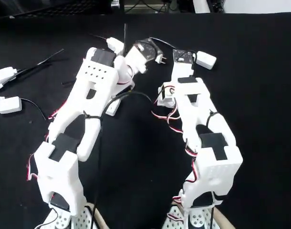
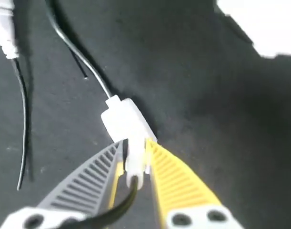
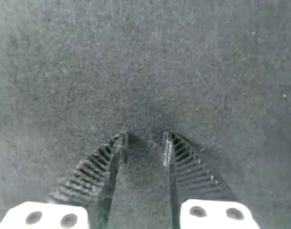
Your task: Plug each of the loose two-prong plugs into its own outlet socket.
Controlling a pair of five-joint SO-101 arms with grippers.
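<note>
white plastic plug (image 2: 121,117) looks light and stiff, its thin wire (image 2: 95,76) probably springy; it's pinched in the left pincer (image 2: 134,145) over the black cloth (image 2: 207,119); grab the body, not the wire; right pincer (image 3: 144,143) is slightly apart, empty; prongs hidden, can't tell if it's seated in anything

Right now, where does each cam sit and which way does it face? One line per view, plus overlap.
High view: fixed above, behind the bases, looking down over the black table; left arm and right arm stretch away from it.
Left wrist view: on the left wrist, looking along the left gripper, fingers shut on a white plug.
Right wrist view: on the right wrist, looking down past the right gripper, its fingers apart over the cloth.
Shared: all three see the table's black cloth.
</note>
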